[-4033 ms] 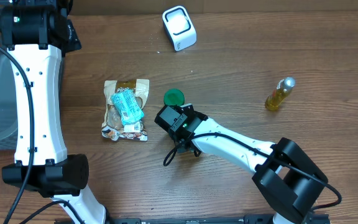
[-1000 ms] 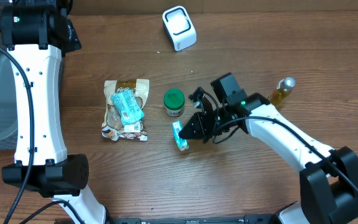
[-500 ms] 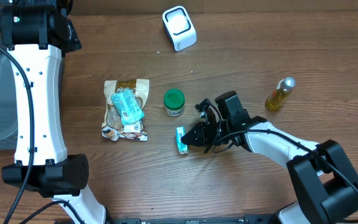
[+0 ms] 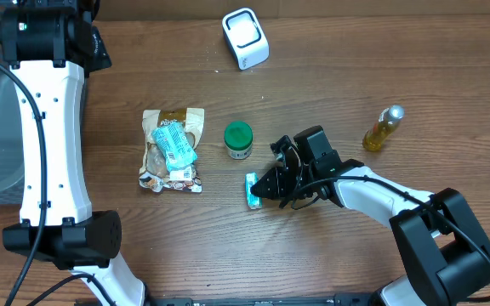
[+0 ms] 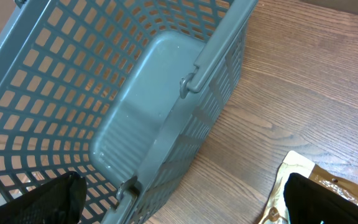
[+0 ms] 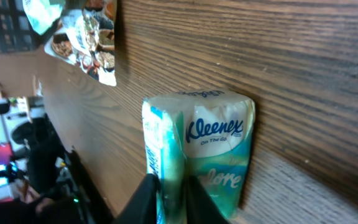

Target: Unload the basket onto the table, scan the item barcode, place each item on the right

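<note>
Tissue pack (image 4: 251, 190) lowered to table (image 4: 415, 59) | right tool (image 4: 260, 191) pinching (jar (image 4: 238, 140) near)

The top camera hangs high and looks straight down on the whole table (image 4: 330, 76). The left wrist camera looks down at the grey basket (image 5: 73, 93) and a corner of the snack bag (image 5: 309, 167). The right wrist camera sits low, very close to the tissue pack (image 6: 210, 143), with the snack bag far behind. The top camera sees all three things too.

- I see a wooden table (image 4: 356, 68).
- Far side: a white scanner (image 4: 245, 37).
- Left edge: a grey basket (image 5: 166, 93).
- Middle: a snack bag (image 4: 173, 170), a green-lidded jar (image 4: 238, 140) and a Kleenex pack (image 4: 251, 190), near one another.
- Right: a yellow bottle (image 4: 381, 129), well apart.
</note>
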Controlling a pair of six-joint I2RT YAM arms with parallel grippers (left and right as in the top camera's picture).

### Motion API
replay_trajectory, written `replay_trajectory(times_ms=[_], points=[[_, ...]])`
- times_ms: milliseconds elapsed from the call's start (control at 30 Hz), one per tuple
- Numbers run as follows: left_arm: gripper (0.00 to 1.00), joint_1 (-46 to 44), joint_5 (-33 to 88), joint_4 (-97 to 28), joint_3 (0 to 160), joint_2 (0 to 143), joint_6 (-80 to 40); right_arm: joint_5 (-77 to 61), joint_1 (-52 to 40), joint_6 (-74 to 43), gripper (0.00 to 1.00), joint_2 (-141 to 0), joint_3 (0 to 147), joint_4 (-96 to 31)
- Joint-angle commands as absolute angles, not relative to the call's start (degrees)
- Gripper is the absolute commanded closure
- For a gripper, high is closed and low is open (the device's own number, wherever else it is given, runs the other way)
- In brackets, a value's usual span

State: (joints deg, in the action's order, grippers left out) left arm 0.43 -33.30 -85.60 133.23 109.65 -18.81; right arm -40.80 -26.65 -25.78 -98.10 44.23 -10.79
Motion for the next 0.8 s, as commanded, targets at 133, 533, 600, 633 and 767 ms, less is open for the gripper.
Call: replay_trajectory(times_ms=[133,533,600,633,767], points=[[0.01,0.4,-34.4,-85.5,134.3,109.3,-17.8,-39.5,-26.3,-25.6,0.69,-98.3,43.9,-10.9],[0.01,0.4,-34.4,-85.5,134.3,109.3,-17.8,-23.7,-27.2,-23.7,0.41,-95.5,67.1,-40.4],[0.00,0.4,-34.4,-85.5,134.3,109.3,-17.8,-18.4,-28.9,-23.8,0.37,-95.5,71.3,-46.0],[0.00,0.4,-34.4,-85.5,134.3,109.3,-17.8,-15.7,-29.9,-23.8,0.35,-95.5,72.8,-48.1],[0.01,0.4,-34.4,-85.5,134.3,109.3,-17.8,-7.8,-34.5,-25.8,0.30,-95.6,74.1,-51.7]])
